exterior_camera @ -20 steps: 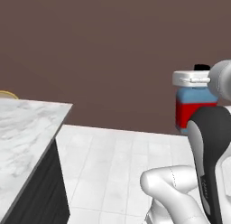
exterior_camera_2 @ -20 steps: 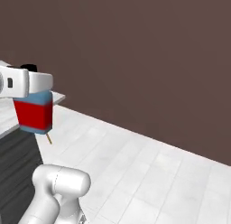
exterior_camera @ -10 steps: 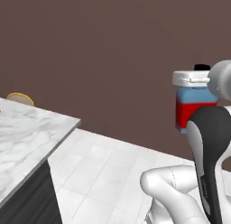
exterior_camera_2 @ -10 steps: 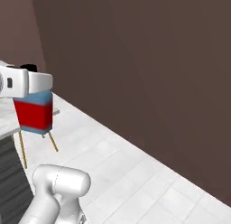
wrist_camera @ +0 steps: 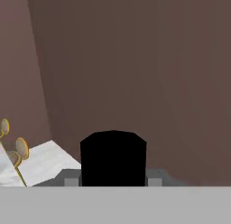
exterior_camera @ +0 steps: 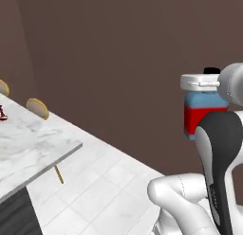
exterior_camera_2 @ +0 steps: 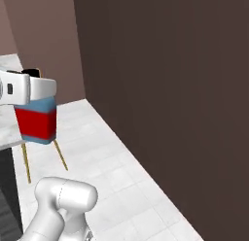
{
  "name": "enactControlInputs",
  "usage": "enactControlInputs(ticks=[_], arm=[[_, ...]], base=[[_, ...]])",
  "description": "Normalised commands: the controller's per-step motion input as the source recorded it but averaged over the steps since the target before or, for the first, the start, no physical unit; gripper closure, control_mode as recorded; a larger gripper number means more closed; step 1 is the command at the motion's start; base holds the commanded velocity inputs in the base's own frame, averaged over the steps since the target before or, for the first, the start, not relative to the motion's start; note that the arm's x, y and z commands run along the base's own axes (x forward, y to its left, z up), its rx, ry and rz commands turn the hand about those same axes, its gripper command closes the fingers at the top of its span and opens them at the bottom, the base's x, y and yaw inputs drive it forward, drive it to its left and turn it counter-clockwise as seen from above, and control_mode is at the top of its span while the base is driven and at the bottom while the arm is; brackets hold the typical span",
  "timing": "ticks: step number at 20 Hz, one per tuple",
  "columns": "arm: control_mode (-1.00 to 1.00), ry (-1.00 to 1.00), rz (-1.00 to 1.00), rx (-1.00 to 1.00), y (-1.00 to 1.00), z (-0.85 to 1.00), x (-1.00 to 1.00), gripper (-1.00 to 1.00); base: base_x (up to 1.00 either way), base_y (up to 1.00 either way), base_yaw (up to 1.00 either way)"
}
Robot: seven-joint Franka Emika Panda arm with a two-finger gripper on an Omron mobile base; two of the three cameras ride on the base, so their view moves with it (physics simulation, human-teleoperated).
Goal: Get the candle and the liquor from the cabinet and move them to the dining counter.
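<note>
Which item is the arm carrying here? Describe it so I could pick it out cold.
Start at the white arm rising before the brown wall. The gripper at its top is shut on the liquor, a small squarish bottle hanging above the tiled floor. Its red body, blue upper band and black cap stand out against everything else nearby.

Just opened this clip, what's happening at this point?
The gripper is closed on the liquor, held up in the air. The dining counter lies to the robot's left, with the candle on its top and stools beside it. The liquor is not yet set down.
</note>
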Motion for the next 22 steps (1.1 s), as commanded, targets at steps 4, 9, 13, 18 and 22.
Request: enactControlInputs(ticks=[4,9,13,18,22], arm=[[1.0,0.0,0.0,0.0,0.0,0.0,0.0,1.0],[1.0,0.0,0.0,0.0,0.0,0.0,0.0,1.0],[1.0,0.0,0.0,0.0,0.0,0.0,0.0,1.0],[1.0,0.0,0.0,0.0,0.0,0.0,0.0,1.0],[1.0,0.0,0.0,0.0,0.0,0.0,0.0,1.0]], base=[[1.0,-0.74,0.49],[1.0,-0.76,0.5],[1.0,-0.79,0.49],[0.94,-0.83,0.5],[0.83,-0.92,0.45]])
